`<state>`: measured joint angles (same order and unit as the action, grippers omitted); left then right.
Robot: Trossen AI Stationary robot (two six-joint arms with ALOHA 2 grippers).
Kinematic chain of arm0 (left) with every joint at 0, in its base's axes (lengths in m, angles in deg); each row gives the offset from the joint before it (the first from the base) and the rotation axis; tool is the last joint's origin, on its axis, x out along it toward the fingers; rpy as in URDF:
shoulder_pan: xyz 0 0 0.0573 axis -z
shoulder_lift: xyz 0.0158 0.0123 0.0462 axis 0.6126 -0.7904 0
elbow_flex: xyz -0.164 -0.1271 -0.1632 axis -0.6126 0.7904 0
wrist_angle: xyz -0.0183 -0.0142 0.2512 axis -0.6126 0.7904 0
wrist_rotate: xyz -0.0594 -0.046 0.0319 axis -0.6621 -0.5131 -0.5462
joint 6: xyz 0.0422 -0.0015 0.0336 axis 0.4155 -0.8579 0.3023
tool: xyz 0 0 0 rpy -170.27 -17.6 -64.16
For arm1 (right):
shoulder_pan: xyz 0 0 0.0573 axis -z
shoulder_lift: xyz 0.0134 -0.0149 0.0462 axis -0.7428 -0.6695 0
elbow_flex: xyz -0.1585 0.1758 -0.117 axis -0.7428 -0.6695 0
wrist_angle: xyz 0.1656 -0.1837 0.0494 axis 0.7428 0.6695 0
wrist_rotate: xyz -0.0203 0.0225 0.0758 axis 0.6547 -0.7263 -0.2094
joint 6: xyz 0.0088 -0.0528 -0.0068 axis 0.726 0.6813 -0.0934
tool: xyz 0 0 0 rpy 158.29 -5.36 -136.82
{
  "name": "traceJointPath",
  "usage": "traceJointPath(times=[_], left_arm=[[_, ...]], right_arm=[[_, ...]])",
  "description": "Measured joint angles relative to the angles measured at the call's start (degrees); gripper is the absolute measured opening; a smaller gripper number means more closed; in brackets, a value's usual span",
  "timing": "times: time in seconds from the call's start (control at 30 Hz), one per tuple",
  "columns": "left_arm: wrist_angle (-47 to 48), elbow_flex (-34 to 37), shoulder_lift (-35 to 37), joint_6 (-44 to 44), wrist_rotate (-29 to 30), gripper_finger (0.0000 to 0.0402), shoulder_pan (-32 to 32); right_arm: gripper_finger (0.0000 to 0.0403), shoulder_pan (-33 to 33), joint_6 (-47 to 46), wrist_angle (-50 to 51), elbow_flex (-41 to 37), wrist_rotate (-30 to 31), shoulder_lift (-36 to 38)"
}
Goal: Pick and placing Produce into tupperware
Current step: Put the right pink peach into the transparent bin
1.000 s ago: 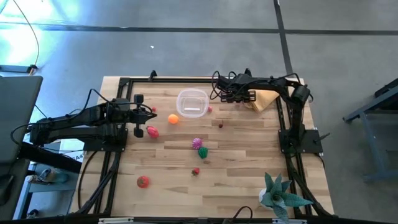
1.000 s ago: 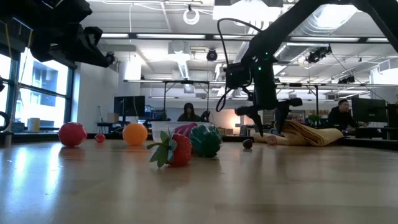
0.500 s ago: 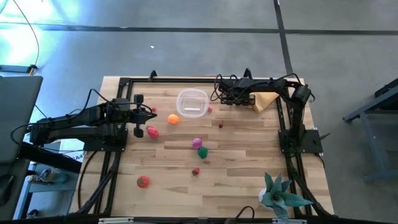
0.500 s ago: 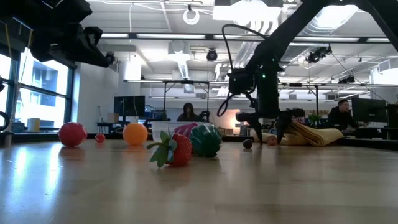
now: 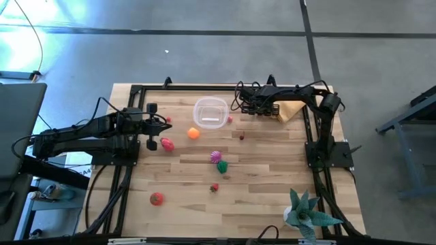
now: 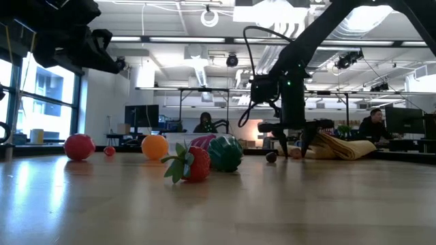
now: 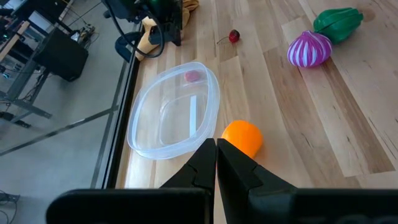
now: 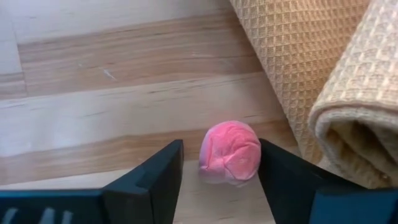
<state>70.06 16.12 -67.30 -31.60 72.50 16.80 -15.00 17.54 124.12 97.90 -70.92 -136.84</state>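
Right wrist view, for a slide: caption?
Open right end effector straddles a pink fruit on the table, beside tan cloth.

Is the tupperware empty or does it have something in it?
Empty: the tupperware holds nothing; the pink piece showing through its wall lies beyond it.

I see the tupperware [image 5: 210, 112] near the table's [image 5: 272, 170] far edge, the cloth [image 5: 289, 109] to its right; one produce piece [image 8: 229, 152] lies between my right gripper's [image 8: 219, 168] fingers, just beside that cloth; another [image 5: 194, 133] sits before the tupperware.
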Motion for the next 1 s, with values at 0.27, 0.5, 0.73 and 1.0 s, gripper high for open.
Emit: traceJointPath(times=[0.27,0.5,0.73,1.0], left_arm=[[0.01,0.00,0.00,0.00,0.02,0.0005,0.00],[0.01,0.00,0.01,0.00,0.00,0.0005,-0.01],[0.02,0.00,0.00,0.00,0.00,0.0005,-0.02],[0.01,0.00,0.01,0.00,0.00,0.0005,0.00]], right_arm=[[0.0150,0.02,-0.18,-0.27,-0.02,-0.19,-0.02],[0.0122,0.00,-0.25,-0.44,-0.02,-0.19,-0.02],[0.0104,0.00,0.32,-0.70,-0.02,-0.19,-0.02],[0.0102,0.00,2.58,-0.68,0.32,-0.22,-0.08]])
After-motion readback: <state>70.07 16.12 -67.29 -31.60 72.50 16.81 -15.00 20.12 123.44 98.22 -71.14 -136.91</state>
